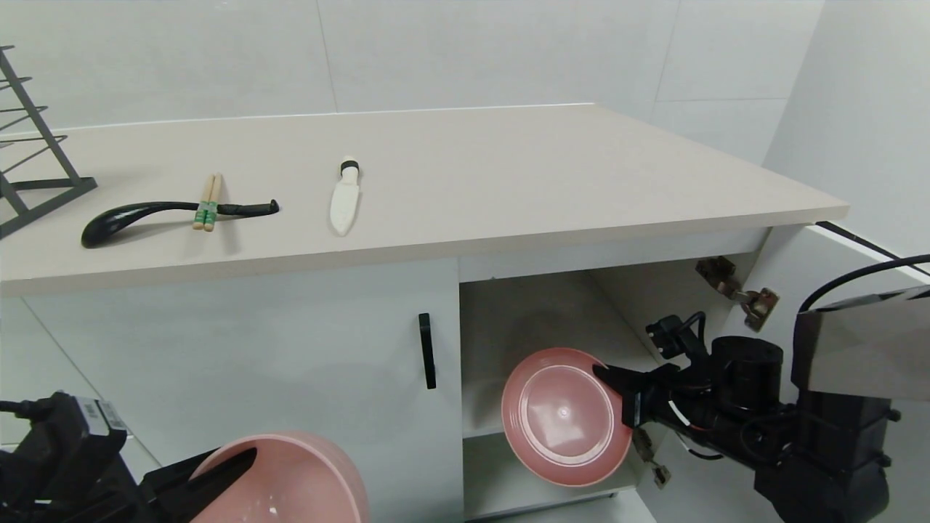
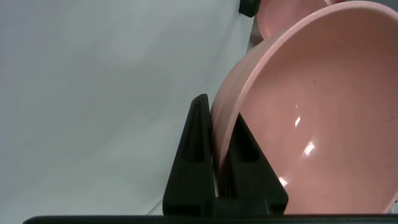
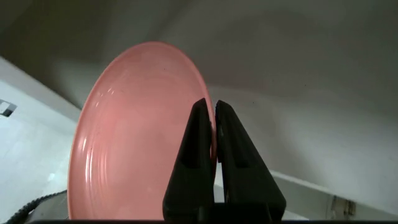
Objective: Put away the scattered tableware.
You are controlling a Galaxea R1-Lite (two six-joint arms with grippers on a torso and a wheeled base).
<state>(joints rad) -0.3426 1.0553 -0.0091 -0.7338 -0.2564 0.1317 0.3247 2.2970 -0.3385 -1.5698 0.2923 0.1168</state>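
My right gripper [image 1: 607, 375] is shut on the rim of a pink plate [image 1: 563, 414], held on edge at the mouth of the open cabinet [image 1: 538, 312]. The right wrist view shows that plate [image 3: 134, 130] clamped between the fingers [image 3: 200, 134], with the cabinet interior behind. Low at the left, my left gripper [image 1: 236, 461] is shut on the rim of a pink bowl [image 1: 298, 479], in front of the closed cabinet door. The bowl [image 2: 311, 118] is gripped by its wall in the left wrist view. On the counter lie a black ladle [image 1: 145, 216], chopsticks [image 1: 207, 203] and a white knife [image 1: 344, 197].
A dark wire rack [image 1: 33, 145] stands at the counter's far left. The closed left door has a black handle [image 1: 427, 351]. The right door hangs open, its hinge [image 1: 737, 290] showing on the cabinet's side wall. A shelf [image 1: 523, 472] sits low inside the cabinet.
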